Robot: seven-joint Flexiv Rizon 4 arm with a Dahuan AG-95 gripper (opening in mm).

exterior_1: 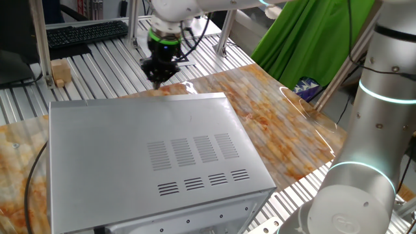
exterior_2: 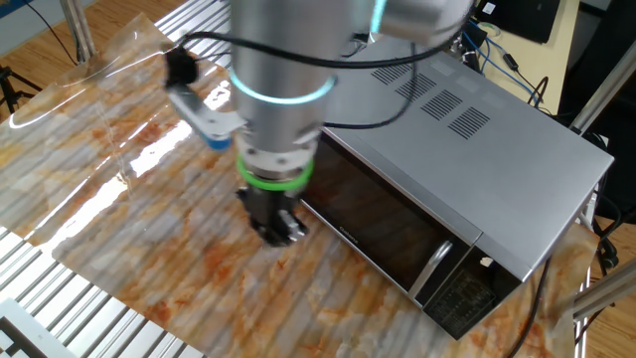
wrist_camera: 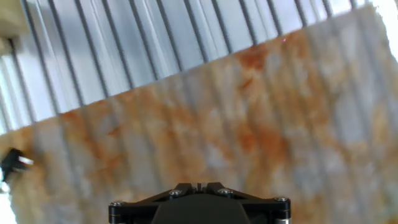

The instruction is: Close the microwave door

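The microwave (exterior_1: 143, 130) is a large light-grey box with vent slits on top, also in the other fixed view (exterior_2: 477, 129). Its door (exterior_2: 383, 224) has a dark glass face with a silver handle (exterior_2: 433, 268) at the right end. The door lies flush or nearly flush with the front. In the first fixed view the casing hides the door. My gripper (exterior_2: 281, 235) hangs low over the orange-marbled mat (exterior_2: 149, 199), just in front of the door's left end. I cannot tell whether it touches the door. Its fingers are together and hold nothing. It also shows in the first fixed view (exterior_1: 158, 81) and the hand view (wrist_camera: 198, 185).
A second arm's white base (exterior_1: 364, 169) stands right of the microwave. A wooden block (exterior_1: 62, 71) and a keyboard (exterior_1: 84, 32) lie on the slatted metal table beyond the mat. Green cloth (exterior_1: 305, 39) hangs at the back right. A cable (exterior_1: 29, 182) runs by the microwave's left side.
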